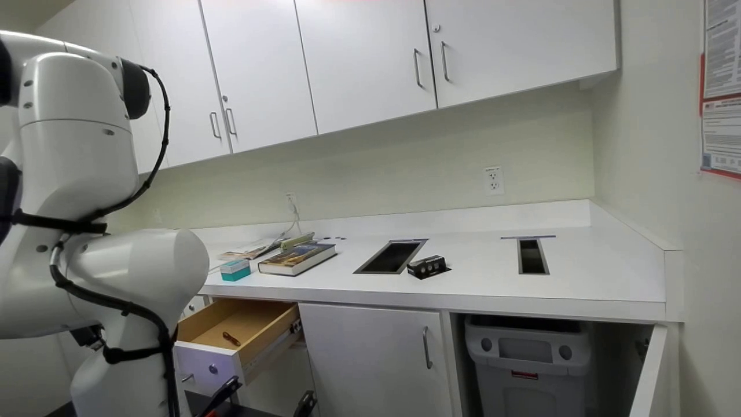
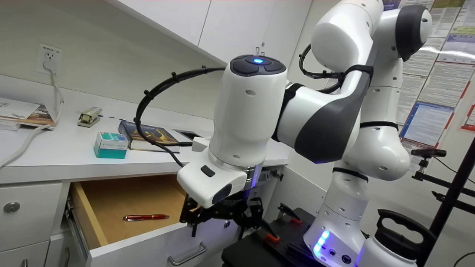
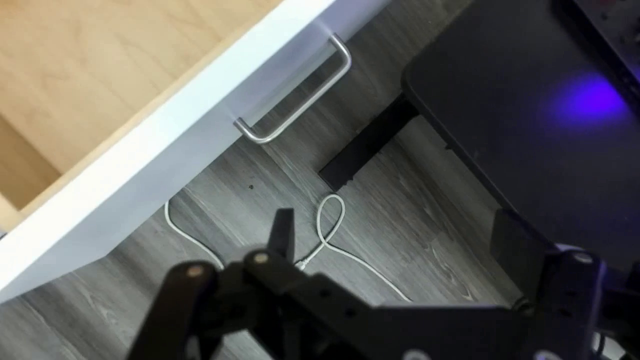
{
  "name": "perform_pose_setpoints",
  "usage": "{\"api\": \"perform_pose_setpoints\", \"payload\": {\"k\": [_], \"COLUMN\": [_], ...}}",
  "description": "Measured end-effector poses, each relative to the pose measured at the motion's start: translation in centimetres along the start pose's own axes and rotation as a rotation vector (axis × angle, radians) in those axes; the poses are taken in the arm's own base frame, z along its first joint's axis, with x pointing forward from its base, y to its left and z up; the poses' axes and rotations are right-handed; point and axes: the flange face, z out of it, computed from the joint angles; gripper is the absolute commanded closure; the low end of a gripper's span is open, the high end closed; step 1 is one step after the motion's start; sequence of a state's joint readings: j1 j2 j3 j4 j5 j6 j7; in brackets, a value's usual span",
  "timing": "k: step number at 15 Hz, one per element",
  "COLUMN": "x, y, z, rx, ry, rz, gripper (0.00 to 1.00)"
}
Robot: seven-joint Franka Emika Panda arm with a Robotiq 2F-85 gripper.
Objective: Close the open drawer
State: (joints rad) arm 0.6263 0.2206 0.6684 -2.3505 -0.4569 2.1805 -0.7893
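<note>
evidently unfinished: drawer (image 2: pixel 133 253) stands well out from under the counter (image 2: pixel 70 152), red pen (image 2: pixel 146 217) lying inside. gripper (image 3: pixel 396 230) hangs on the outer side of the white front (image 3: pixel 185 155), fingers (image 3: pixel 283 232) spread wide, nothing between them; bar handle (image 3: pixel 307 104) and fingers well apart in the wrist view.

step in hand, my reading: lining up; closing not yet done. next move calls for bringing the fingers against the front, then a straight push inward until it sits flush. no grasp needed, though the handle could snag a finger.

farther out, writing: box (image 2: pixel 111 145) and book (image 2: pixel 150 136) carry print, too small to read. label (image 2: pixel 51 48) on the outlet (image 2: pixel 48 61) blurred. red label (image 1: pixel 524 375) on the bin (image 1: pixel 527 350) and wall posters (image 2: pixel 426 122) illegible. no brand i can make out.
</note>
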Motion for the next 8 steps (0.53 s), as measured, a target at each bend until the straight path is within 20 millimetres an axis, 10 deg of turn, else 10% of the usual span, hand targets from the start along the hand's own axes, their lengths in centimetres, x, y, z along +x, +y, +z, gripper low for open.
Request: {"api": "perform_pose_setpoints", "payload": {"k": [1,8], "x": [0.1,0.1], "y": [0.2,1.4], "z": [0.0,1.7], "rx": [-0.028,-0.174], "ry": [0.000,0.092], "rz": [-0.049,-0.358], "gripper": [0.25,0.75]}}
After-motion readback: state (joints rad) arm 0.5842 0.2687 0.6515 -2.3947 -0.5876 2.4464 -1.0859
